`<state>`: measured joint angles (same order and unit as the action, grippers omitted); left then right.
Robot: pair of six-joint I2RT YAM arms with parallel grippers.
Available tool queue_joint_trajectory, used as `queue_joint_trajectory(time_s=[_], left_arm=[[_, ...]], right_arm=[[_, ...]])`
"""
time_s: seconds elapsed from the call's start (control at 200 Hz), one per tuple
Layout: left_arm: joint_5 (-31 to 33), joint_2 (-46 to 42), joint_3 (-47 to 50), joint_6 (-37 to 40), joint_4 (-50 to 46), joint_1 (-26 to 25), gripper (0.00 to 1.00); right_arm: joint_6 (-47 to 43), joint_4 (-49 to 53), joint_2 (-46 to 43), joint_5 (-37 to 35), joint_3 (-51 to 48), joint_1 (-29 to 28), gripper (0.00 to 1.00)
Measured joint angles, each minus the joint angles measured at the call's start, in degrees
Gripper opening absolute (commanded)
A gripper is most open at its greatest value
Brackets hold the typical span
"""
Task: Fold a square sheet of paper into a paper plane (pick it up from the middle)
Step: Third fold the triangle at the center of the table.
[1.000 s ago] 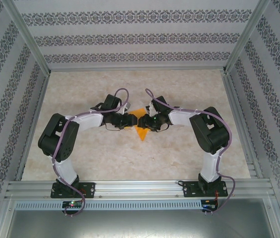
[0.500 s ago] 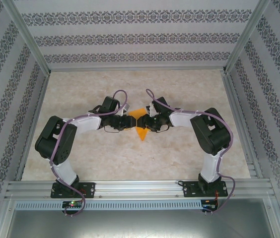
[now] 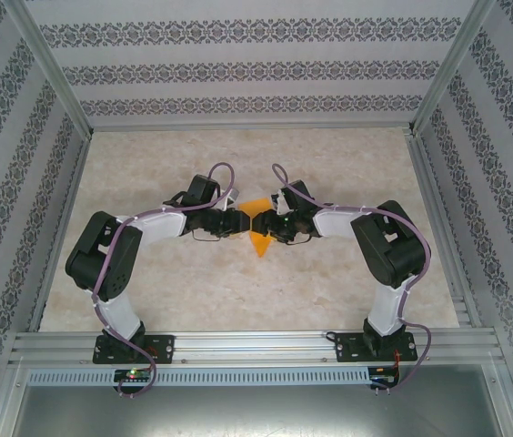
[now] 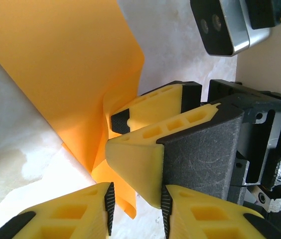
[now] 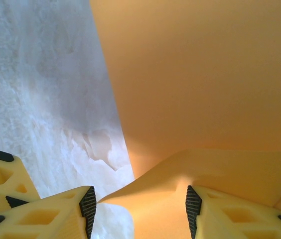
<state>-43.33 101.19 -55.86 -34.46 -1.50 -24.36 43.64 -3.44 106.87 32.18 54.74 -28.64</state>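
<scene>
Left gripper [image 4: 137, 208]: my jaws narrow but apart, an orange corner between them.
Right gripper [image 5: 140, 211]: jaws wider, astride a raised buckle.
Table [image 3: 193, 291]: pale, under everything.
Square sheet of paper [image 3: 259, 240]: mid-table between my grippers. Light, limp, easily creased, I judge, so pinch the raised fold.

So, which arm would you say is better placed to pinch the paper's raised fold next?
Probably the right: the paper rises between the open fingers of the right gripper. The left gripper has the right's fingertip partly filling its gap.
</scene>
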Motion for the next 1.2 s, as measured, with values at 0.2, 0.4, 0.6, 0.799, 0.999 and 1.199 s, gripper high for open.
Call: queue_joint_trajectory(time_s=[0.2, 0.4, 0.6, 0.799, 0.999, 1.199], left_arm=[[-0.1, -0.1, -0.1, 0.2, -0.1, 0.0, 0.31], [4.4, -0.2, 0.0, 1.3, -3.9, -0.7, 0.28], [7.6, -0.4, 1.6, 1.3, -5.9, -0.6, 0.28], [5.9, -0.4, 1.6, 0.5, -5.0, -0.7, 0.28], [3.5, 1.2, 1.6, -0.6, -2.7, -0.8, 0.28], [2.6, 3.4, 1.5, -0.9, -1.7, -2.1, 0.28]], right_arm=[[0.8, -1.8, -0.7, -0.6, -1.3, 0.0, 0.54], [1.0, -1.2, -1.9, -0.7, -2.5, 0.3, 0.51], [1.0, -0.9, -2.3, -0.2, -2.8, 0.4, 0.53], [1.3, -1.2, -2.7, 0.2, -3.5, 0.4, 0.51], [2.8, -2.7, -3.8, 0.5, -4.9, 0.4, 0.46], [3.3, -3.2, -3.8, 0.5, -5.0, 0.4, 0.38]])
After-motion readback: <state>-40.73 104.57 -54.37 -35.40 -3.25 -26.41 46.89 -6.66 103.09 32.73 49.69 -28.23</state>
